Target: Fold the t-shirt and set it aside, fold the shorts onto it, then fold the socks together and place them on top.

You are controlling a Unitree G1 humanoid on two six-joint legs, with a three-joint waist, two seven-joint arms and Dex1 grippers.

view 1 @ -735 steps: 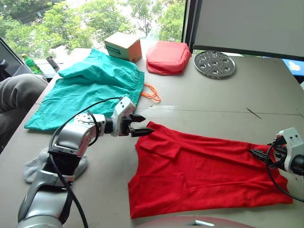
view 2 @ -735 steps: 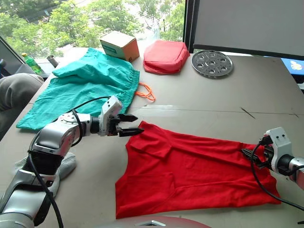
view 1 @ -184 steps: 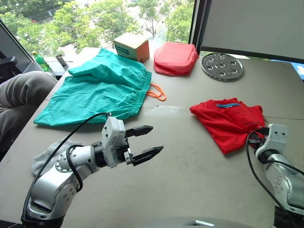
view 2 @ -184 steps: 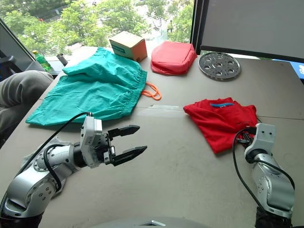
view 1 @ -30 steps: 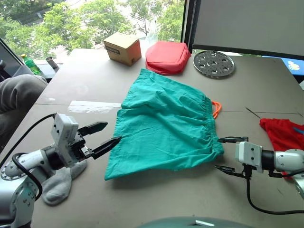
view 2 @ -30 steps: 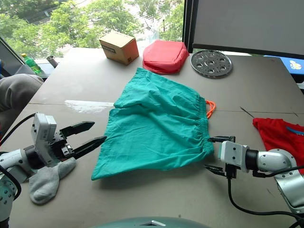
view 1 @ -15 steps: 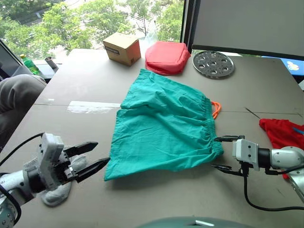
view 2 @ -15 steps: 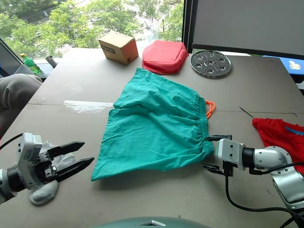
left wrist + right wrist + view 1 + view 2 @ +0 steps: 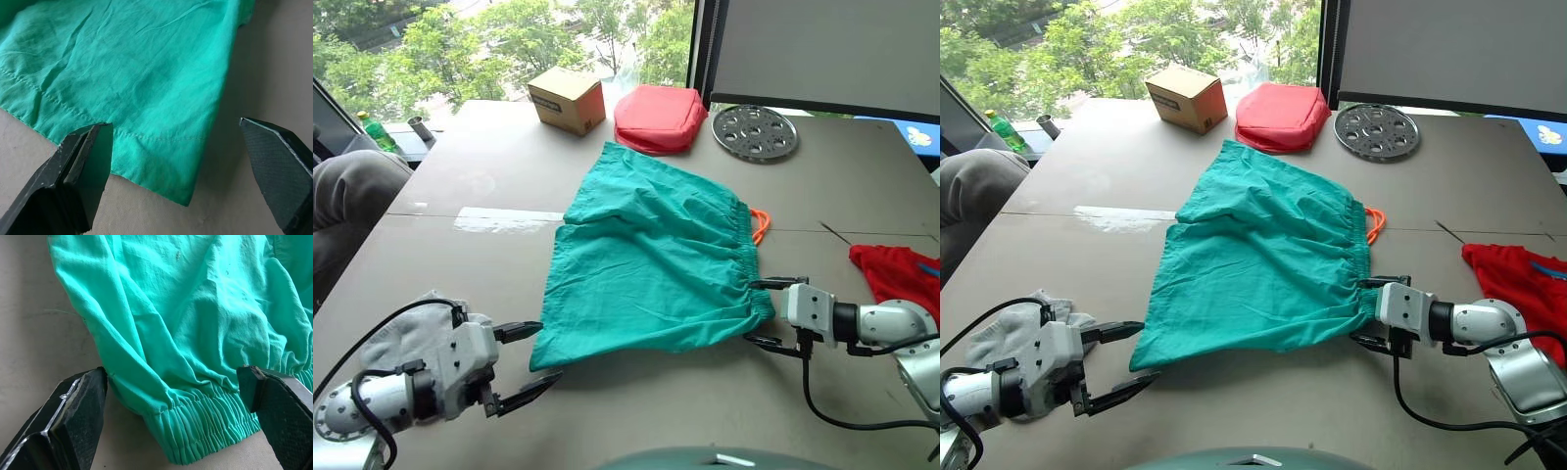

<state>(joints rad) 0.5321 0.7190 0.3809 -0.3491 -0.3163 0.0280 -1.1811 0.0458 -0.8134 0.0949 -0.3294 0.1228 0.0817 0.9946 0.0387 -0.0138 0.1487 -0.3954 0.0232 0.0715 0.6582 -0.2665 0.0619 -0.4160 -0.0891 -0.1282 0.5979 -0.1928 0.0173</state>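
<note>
Silver arms, black cables, black-fingered left hand [image 9: 527, 362].

Large teal-green woven cloth shorts [image 9: 651, 264], matt, creased, stitched hem, gathered elastic waistband. Grey-brown desk [image 9: 705, 392] smooth, slight sheen. Black pincer fingers [image 9: 80, 171] matt with finely textured pads. Round perforated metal disc [image 9: 755, 131] dull grey. Brown cardboard box [image 9: 567, 99] matt.

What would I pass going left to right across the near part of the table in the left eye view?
socks → left gripper → shorts → right gripper → t-shirt
</note>
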